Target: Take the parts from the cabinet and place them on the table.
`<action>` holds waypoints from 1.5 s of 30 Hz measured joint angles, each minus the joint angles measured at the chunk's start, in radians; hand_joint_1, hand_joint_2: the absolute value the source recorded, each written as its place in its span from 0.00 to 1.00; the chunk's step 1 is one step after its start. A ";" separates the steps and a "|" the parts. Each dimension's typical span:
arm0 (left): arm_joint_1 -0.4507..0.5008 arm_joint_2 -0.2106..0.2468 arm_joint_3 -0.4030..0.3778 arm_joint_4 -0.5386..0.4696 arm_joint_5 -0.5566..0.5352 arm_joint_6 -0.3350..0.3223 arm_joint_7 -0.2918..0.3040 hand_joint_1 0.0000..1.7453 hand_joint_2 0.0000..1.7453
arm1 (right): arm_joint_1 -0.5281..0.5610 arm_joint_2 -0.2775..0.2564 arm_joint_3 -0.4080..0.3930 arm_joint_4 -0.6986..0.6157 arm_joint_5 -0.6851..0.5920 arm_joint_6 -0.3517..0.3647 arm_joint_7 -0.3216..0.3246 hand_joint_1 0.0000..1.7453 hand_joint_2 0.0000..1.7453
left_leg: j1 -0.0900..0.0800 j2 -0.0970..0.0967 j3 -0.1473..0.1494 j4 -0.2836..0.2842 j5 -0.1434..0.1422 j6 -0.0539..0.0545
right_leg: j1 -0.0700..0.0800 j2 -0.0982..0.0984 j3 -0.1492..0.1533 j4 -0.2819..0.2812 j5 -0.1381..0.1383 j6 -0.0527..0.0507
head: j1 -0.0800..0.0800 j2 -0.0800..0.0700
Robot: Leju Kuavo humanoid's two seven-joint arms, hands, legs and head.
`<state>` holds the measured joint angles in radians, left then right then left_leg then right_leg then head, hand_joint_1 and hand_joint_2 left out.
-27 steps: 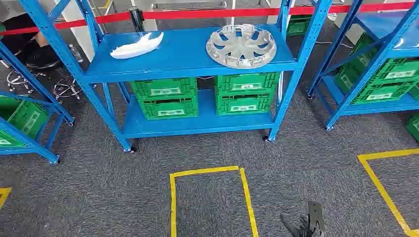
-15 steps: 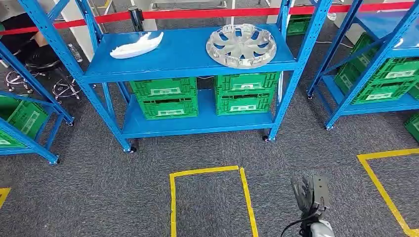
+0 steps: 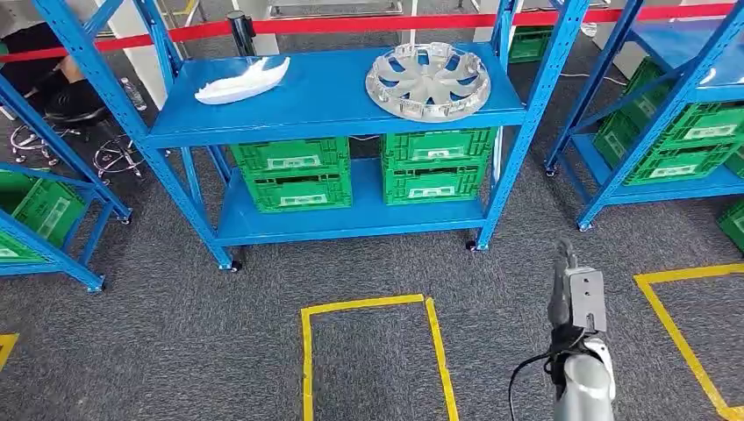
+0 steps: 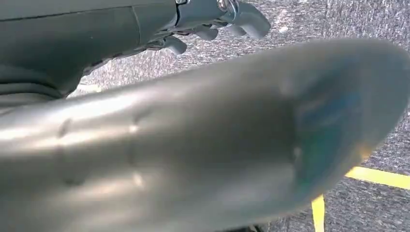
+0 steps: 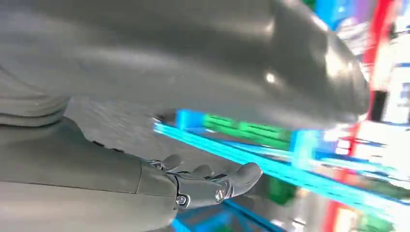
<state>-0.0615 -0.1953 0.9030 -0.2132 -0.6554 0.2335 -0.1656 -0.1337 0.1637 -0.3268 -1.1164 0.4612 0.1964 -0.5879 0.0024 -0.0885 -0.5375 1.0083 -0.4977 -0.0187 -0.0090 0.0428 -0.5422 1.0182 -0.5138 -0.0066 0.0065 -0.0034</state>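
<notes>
Wheel cover (image 3: pixel 429 80) sat flat on cabinet's (image 3: pixel 333 101) top shelf, right side; white part (image 3: pixel 242 81) lay at shelf's left, well apart. Right hand (image 3: pixel 575 294) was raised over carpet, fingers loosely extended, holding nothing. Left hand (image 4: pixel 217 19) likewise empty. Reach-in step; next calls for approaching shelf w/ arm up.

The right arm (image 3: pixel 582 386) is a smooth silver tube with a black cable looping beside its wrist, ending in a grey box-like right hand (image 3: pixel 575 294). Its fingers (image 5: pixel 212 183) are dark grey with rounded tips and small silver screws; the left hand (image 4: pixel 217 19) looks alike.
</notes>
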 joint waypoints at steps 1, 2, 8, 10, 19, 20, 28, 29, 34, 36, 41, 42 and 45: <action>0.000 0.000 0.002 0.001 -0.006 0.003 -0.001 0.00 0.00 | 0.003 -0.002 0.028 -0.040 0.003 -0.012 -0.008 0.00 0.00 | 0.000 0.000 0.000 0.000 0.000 0.000 | 0.000 0.000 0.000 0.000 0.000 0.000 | 0.000 0.000; -0.001 -0.001 0.002 0.001 -0.011 0.005 -0.002 0.00 0.00 | 0.006 -0.003 0.050 -0.071 0.007 -0.023 -0.013 0.00 0.00 | 0.000 0.000 0.000 0.000 0.000 0.000 | 0.000 0.001 0.000 0.000 0.000 0.000 | 0.000 0.000; -0.006 -0.003 0.003 0.003 -0.038 0.011 -0.003 0.00 0.00 | 0.027 -0.024 0.184 -0.252 0.044 -0.086 -0.044 0.00 0.00 | 0.000 0.000 0.000 0.000 0.000 0.000 | 0.000 0.001 0.000 0.000 0.000 0.000 | 0.000 0.000; -0.006 -0.003 0.003 0.004 -0.049 0.015 -0.007 0.00 0.00 | 0.032 -0.033 0.229 -0.309 0.055 -0.110 -0.054 0.00 0.00 | 0.000 0.001 0.000 0.000 0.000 0.000 | 0.000 0.001 0.000 0.000 0.000 0.000 | 0.000 0.000; -0.013 -0.007 0.003 0.009 -0.095 0.040 -0.039 0.00 0.00 | 0.048 -0.090 0.434 -0.547 0.095 -0.223 -0.095 0.00 0.00 | 0.000 0.001 0.000 0.000 0.000 0.000 | 0.000 0.001 0.000 0.000 0.000 0.000 | 0.000 0.000; -0.014 -0.008 0.003 0.009 -0.102 0.043 -0.042 0.00 0.00 | 0.051 -0.097 0.455 -0.572 0.100 -0.236 -0.098 0.00 0.00 | 0.000 0.001 0.000 0.000 0.000 0.000 | 0.000 0.001 0.000 0.000 0.000 0.000 | 0.000 0.000; -0.015 -0.014 0.003 0.013 -0.116 0.061 -0.027 0.00 0.00 | 0.062 -0.121 0.528 -0.647 0.123 -0.275 -0.110 0.00 0.00 | 0.000 0.001 0.000 0.000 0.000 0.000 | 0.000 0.001 0.000 0.000 0.000 0.000 | 0.000 0.000; -0.015 -0.014 0.003 0.013 -0.116 0.061 -0.024 0.00 0.00 | 0.062 -0.122 0.531 -0.648 0.124 -0.274 -0.110 0.00 0.00 | 0.000 0.001 0.000 0.000 0.000 0.000 | 0.000 0.001 0.000 0.000 0.000 0.000 | 0.000 0.000; -0.015 -0.017 0.006 0.016 -0.111 0.061 -0.016 0.00 0.00 | 0.062 -0.125 0.536 -0.648 0.113 -0.248 -0.110 0.00 0.00 | 0.000 0.001 0.000 0.000 0.000 0.000 | 0.000 0.001 0.000 0.000 0.000 0.000 | 0.000 0.000; -0.015 -0.017 0.011 0.016 -0.111 0.061 -0.016 0.00 0.00 | 0.061 -0.125 0.536 -0.648 0.104 -0.238 -0.110 0.00 0.00 | 0.000 0.001 0.000 0.000 0.000 0.000 | 0.000 0.001 0.000 0.000 0.000 0.000 | 0.000 0.000; -0.016 -0.017 0.018 0.016 -0.101 0.061 -0.028 0.00 0.00 | 0.058 -0.126 0.536 -0.647 0.094 -0.231 -0.095 0.00 0.00 | 0.000 0.001 0.000 0.001 0.000 0.000 | -0.001 0.001 0.000 0.000 0.001 0.001 | 0.000 0.000; -0.016 -0.017 0.019 0.016 -0.100 0.061 -0.031 0.00 0.00 | 0.058 -0.126 0.536 -0.647 0.091 -0.230 -0.092 0.00 0.00 | -0.001 0.001 -0.001 0.002 0.000 0.000 | -0.001 0.001 0.000 0.000 0.001 0.001 | 0.000 0.000; -0.016 -0.017 0.021 0.016 -0.098 0.060 -0.040 0.00 0.00 | 0.058 -0.126 0.536 -0.646 0.086 -0.229 -0.091 0.00 0.00 | -0.002 0.001 -0.001 0.003 -0.001 0.001 | -0.002 0.001 0.000 0.000 0.001 0.002 | 0.000 0.000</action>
<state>-0.0776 -0.2125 0.9239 -0.1976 -0.7534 0.2937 -0.2060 -0.0753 0.0381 0.2094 -1.7628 0.5474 -0.0328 -0.6790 0.0007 -0.0877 -0.5387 1.0115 -0.4983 -0.0178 -0.0108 0.0439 -0.5424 1.0179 -0.5125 -0.0042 0.0061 -0.0038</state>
